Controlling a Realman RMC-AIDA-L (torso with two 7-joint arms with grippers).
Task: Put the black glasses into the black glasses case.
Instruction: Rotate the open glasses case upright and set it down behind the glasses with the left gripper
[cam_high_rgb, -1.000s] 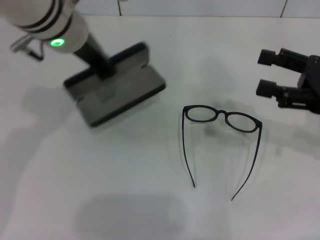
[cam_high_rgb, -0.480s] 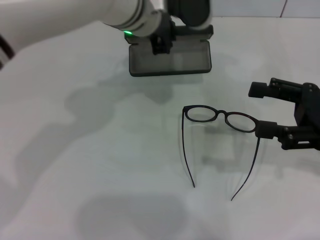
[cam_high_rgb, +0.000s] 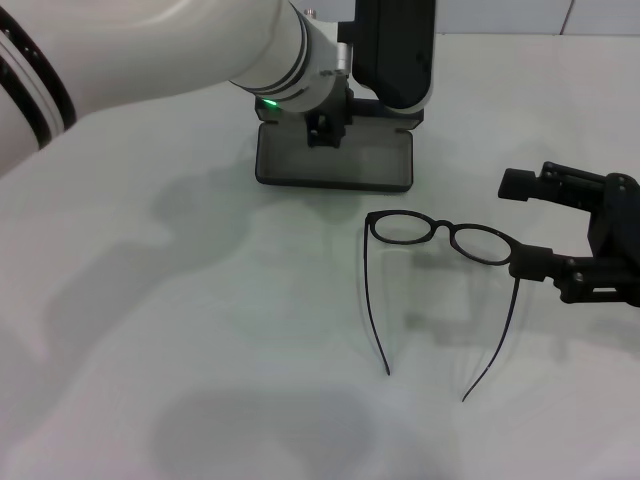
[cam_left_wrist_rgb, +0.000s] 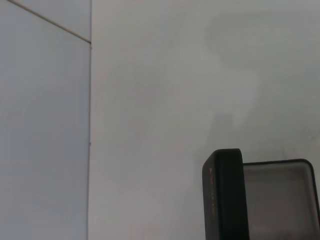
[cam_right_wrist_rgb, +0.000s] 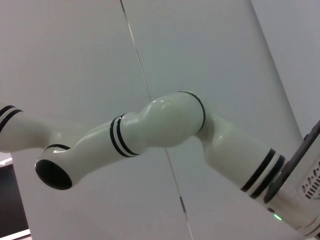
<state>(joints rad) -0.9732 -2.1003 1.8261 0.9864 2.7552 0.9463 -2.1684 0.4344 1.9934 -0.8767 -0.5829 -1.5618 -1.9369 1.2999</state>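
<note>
The white table (cam_high_rgb: 200, 400) carries everything. The left arm (cam_high_rgb: 150, 60) reaches across the far side of it, and the left gripper (cam_high_rgb: 325, 125) is at the back edge of the black glasses case (cam_high_rgb: 335, 158); whether its fingers are clamped on the case I cannot tell. The case stands open, its grey-lined tray flat on the table and its lid (cam_high_rgb: 395, 50) upright behind; the left wrist view shows the lid (cam_left_wrist_rgb: 225, 195) edge-on beside the tray. The right gripper (cam_high_rgb: 525, 225) hovers high above the table beside the black glasses (cam_high_rgb: 445, 238), its fingers (cam_high_rgb: 520, 184) spread wide. The glasses lie nearer the robot than the case, apart from it, temple arms unfolded and pointing toward the robot. One lower finger tip overlaps the right end of the frame in the head view but does not touch it; the frame is not between the fingers
</note>
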